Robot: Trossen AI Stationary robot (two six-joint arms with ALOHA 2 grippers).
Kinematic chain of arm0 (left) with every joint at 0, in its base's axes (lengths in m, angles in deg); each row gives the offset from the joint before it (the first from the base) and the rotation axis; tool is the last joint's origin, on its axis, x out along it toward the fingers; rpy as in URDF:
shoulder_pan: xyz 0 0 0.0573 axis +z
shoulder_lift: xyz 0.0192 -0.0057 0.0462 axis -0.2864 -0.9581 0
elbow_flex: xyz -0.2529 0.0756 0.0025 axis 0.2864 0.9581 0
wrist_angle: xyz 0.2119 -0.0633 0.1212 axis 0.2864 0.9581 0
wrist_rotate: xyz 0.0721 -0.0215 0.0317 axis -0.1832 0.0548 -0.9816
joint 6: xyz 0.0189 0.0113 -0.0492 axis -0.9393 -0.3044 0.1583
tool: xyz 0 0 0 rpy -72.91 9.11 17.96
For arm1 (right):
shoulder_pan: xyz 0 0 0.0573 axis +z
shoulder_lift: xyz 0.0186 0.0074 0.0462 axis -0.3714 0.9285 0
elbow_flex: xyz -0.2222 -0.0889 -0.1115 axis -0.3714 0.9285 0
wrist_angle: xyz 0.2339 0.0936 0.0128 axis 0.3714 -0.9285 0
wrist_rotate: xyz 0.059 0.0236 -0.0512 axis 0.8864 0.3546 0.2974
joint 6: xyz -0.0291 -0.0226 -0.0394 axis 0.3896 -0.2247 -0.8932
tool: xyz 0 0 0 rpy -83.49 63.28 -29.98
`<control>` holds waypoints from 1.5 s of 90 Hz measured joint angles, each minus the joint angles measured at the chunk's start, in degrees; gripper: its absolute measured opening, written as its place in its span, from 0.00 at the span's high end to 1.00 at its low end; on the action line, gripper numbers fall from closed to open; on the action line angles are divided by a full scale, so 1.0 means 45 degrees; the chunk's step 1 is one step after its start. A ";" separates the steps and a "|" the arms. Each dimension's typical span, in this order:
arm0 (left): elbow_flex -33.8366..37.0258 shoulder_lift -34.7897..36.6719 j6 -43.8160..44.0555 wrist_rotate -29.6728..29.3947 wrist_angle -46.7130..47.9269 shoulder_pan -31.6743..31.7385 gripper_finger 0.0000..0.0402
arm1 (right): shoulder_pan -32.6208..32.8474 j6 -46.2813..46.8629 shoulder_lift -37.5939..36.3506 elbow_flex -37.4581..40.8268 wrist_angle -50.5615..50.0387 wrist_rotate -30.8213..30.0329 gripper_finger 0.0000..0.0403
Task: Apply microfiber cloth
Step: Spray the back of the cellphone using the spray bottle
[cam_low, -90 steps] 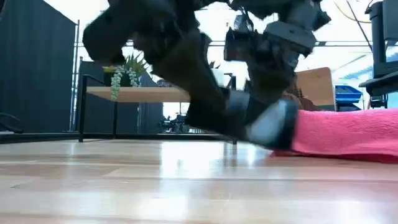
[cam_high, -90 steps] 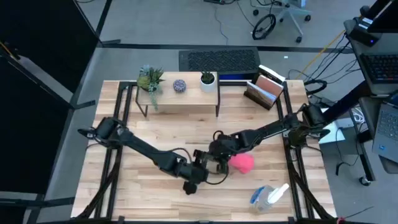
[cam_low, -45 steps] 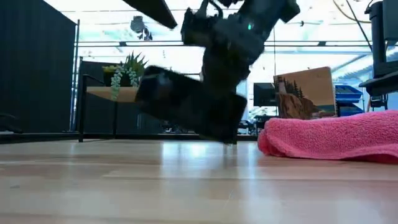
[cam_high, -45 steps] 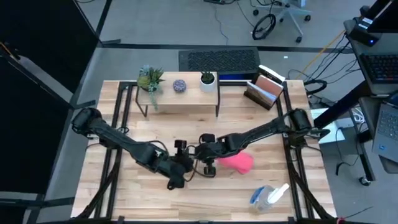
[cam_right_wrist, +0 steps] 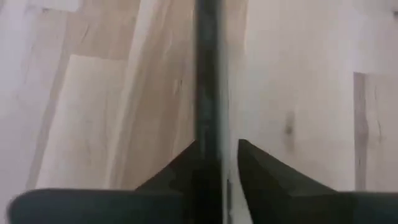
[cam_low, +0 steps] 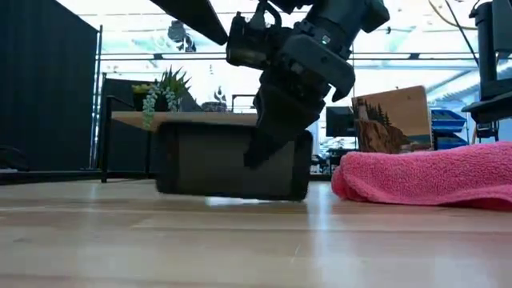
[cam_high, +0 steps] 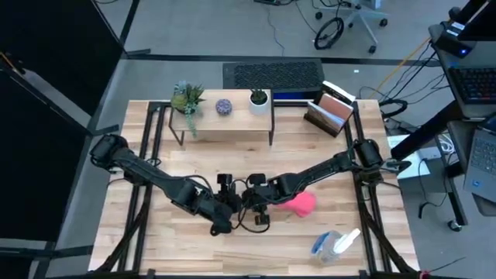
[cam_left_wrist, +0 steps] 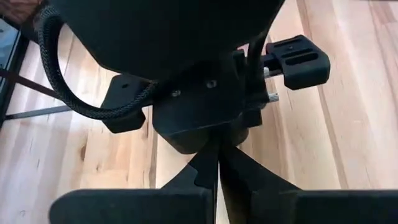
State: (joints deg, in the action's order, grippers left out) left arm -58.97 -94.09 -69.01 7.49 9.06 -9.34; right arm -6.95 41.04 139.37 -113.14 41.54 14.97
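My right gripper (cam_low: 272, 152) pinches the thin black slab of a smartphone (cam_low: 232, 164) by its top edge, holding it long edge down just above the pale wooden table (cam_high: 194, 163) so a face is bared for wiping, I judge. My left gripper (cam_high: 232, 204), at 9 o'clock of the right, is shut on nothing. The bright pink microfiber cloth (cam_high: 298, 203) lies bunched and unheld at 3 o'clock of the phone.

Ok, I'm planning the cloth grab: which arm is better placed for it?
Right, probably. The cloth lies just beside the right gripper. The left gripper would have to reach across the phone. But the right is shut on the phone and must let go first.
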 joint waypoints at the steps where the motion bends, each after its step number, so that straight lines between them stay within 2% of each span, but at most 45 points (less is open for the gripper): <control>1: 0.0000 0.0000 0.0000 0.0000 0.0000 -0.0003 1.00 | 0.0000 -0.0003 0.0000 0.0000 0.0003 0.0000 0.72; 18: 0.0000 0.0000 0.0003 0.0046 0.0031 -0.0009 1.00 | 0.0014 0.0004 0.0000 0.0000 0.0150 0.0000 0.56; 36: 0.0000 0.0000 0.0005 0.0117 0.0039 -0.0004 1.00 | 0.0081 0.0011 -0.0107 0.0000 -0.0177 0.0302 0.47; 47: 0.0000 0.0000 0.0024 0.0136 0.0053 -0.0004 1.00 | 0.0018 0.0203 -0.0868 0.0000 -0.2393 0.0340 0.44; 62: 0.0105 0.0000 0.0029 0.0141 -0.0165 0.0005 1.00 | -0.0214 0.1813 -0.2086 0.0002 -0.6395 0.0177 0.44; 71: 0.0563 -0.0005 0.0020 0.0141 -0.0504 0.0048 1.00 | -0.0154 0.2252 -0.2566 0.0438 -0.7299 -0.0095 0.45; 85: 0.1218 -0.0005 0.0260 0.0146 -0.0546 0.0336 1.00 | -0.0125 0.2451 -0.2840 0.1658 -0.6851 -0.0058 0.46; 98: 0.2020 -0.0005 0.0369 0.0146 -0.0504 0.0748 1.00 | 0.0156 0.3367 -0.2895 0.1860 -0.6435 -0.0185 0.47; 111: 0.3312 -0.0005 0.0282 0.0160 -0.0903 0.1113 1.00 | 0.0800 0.3775 -0.2888 0.1866 -0.4795 -0.1432 0.47; 121: 0.4662 -0.0005 0.0341 0.0487 -0.2220 0.1476 1.00 | 0.0976 0.3901 -0.2722 0.1976 -0.2699 -0.1801 0.47; 135: 0.6261 -0.0005 0.0562 0.2291 -0.4841 0.1743 1.00 | 0.1013 0.3784 -0.2083 0.2231 0.0054 -0.1734 0.47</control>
State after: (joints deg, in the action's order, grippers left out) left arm -30.80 -94.11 -66.48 17.80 -12.72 -1.49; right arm -2.40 58.06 129.99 -103.10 41.79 7.17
